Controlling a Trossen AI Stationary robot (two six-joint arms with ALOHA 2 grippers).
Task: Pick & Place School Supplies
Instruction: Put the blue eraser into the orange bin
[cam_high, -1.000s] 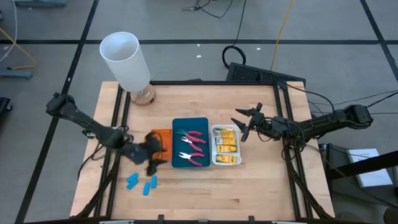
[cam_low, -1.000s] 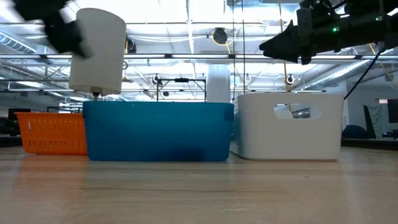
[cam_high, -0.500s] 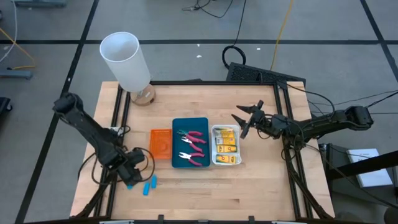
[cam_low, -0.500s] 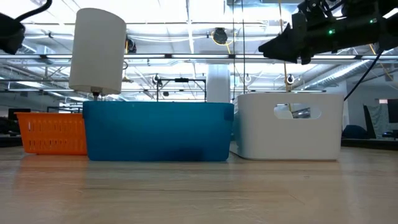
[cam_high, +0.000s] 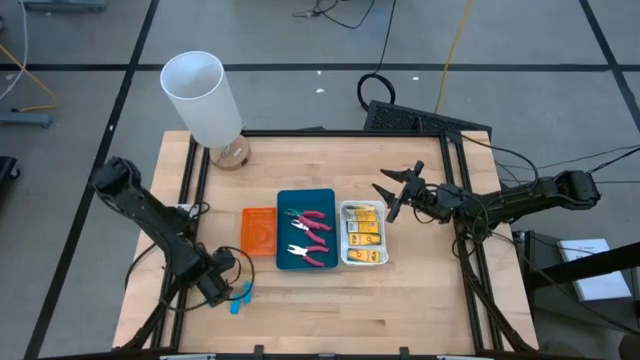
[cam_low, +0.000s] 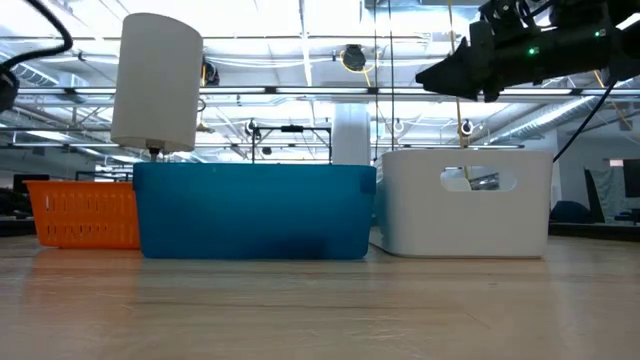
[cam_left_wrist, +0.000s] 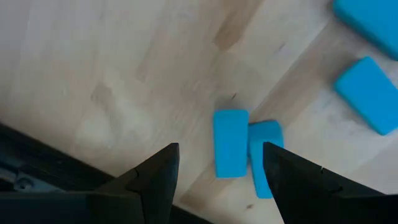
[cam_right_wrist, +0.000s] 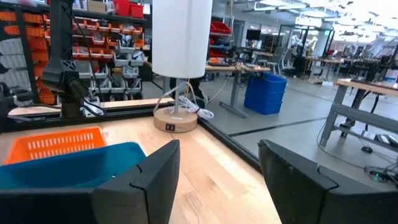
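So the blue tray (cam_high: 305, 229) holds the pink-handled pliers (cam_high: 308, 236), the white tray (cam_high: 364, 235) has the yellow packets (cam_high: 364, 238), print unreadable. Orange tray (cam_high: 258, 231) looks bare. Left gripper (cam_high: 217, 290) hangs with fingers open over the light-blue pieces (cam_left_wrist: 231, 151) on the table (cam_high: 400, 300); right gripper (cam_high: 392, 192) open beside the white tray.

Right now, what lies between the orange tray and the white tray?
The blue tray, holding three pink-handled pliers, sits between the orange tray and the white tray, as the high view shows.
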